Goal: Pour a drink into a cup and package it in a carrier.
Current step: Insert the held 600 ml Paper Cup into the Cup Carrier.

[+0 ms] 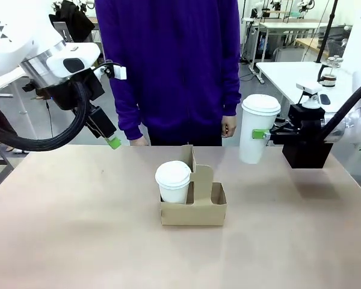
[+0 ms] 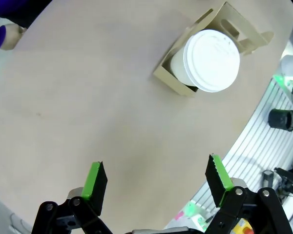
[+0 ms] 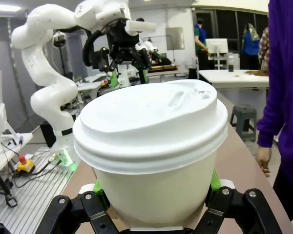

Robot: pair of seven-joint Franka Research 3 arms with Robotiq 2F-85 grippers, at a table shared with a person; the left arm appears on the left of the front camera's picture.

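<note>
**Holding a tall lidded white paper cup (image 1: 257,129) in the air next to the low brown cardboard carrier (image 1: 195,212): what can go sideways**

So the right gripper (image 1: 262,133) has its green pads pinching the cup around the side wall, below the lid. It's upright, off the table (image 1: 72,229) and out to the right of the carrier. The carrier sits mid-table with another lidded white cup (image 1: 173,180) already seated in its left hole. The right hole (image 1: 217,194) looks free, so my guess is that's where this one goes.

Stuff I'd worry about:
- Paper walls flex, so too much squeeze could buckle the cup or pop the lid, and too little lets it slip.
- The carrier looks light. Catch the hole's rim on the way down and the whole box may skid or tip.
- The upright centre handle (image 1: 201,174) stands right beside the free hole, and the seated cup is just past it. Coming in low from the side would clip them.

Around it: the left gripper (image 1: 111,142) hangs spread wide and empty over the table's left side, well apart from everything. A person in a purple top (image 1: 168,60) stands at the far edge, one hand (image 1: 228,127) near the held cup.
</note>
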